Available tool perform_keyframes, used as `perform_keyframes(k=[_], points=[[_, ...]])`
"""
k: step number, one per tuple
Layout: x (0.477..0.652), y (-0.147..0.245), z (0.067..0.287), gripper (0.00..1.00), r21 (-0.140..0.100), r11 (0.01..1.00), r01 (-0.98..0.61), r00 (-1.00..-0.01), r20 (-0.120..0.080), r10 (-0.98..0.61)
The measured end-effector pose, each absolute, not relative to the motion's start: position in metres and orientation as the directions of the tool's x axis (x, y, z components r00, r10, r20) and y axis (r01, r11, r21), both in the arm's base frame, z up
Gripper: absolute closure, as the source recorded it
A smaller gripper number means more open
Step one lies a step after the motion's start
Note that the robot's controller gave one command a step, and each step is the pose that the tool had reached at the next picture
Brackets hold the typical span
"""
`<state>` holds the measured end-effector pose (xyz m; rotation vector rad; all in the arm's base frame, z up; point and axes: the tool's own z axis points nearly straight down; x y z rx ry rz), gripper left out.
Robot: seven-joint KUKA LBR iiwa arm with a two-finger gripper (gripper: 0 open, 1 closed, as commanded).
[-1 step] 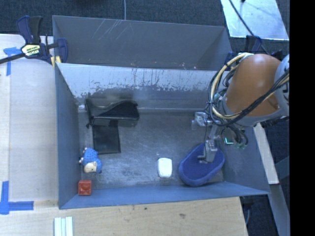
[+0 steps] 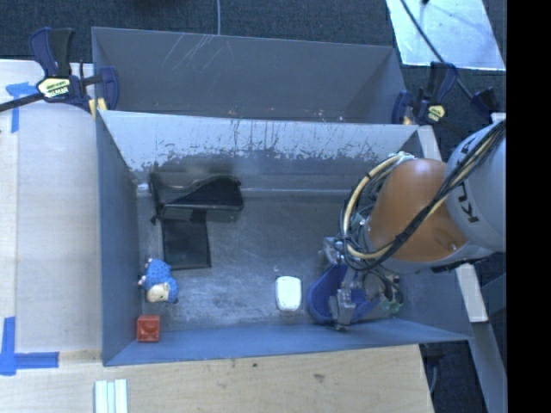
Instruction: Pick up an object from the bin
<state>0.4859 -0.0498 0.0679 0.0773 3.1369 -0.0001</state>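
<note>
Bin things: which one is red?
The small red cube in the near-left corner, right next to the blue stuffed toy. The white block sits farther right; the black thing lies at the back.

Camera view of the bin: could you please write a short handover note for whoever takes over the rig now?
Gripper: down in the lower right corner of the bin, beside a blue curved thing; its grip cannot be judged.
Things: white block just left of that; blue soft toy and red cube at lower left; black stapler-like thing at upper left.
Done: nothing lifted yet.
Left: grasp one thing, raise it.
</note>
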Motion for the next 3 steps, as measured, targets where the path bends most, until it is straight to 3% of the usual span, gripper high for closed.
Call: perform_keyframes(k=[1,2,3], points=[[0.491,-0.050,0.073,1.00,-0.001,0.999,0.047,-0.999,-0.017,0.047],[0.558,-0.033,0.180,1.00,0.000,0.999,0.052,-0.999,-0.015,0.052],[0.582,-0.035,0.218,1.00,-0.002,0.987,-0.162,-0.987,-0.008,-0.162]])
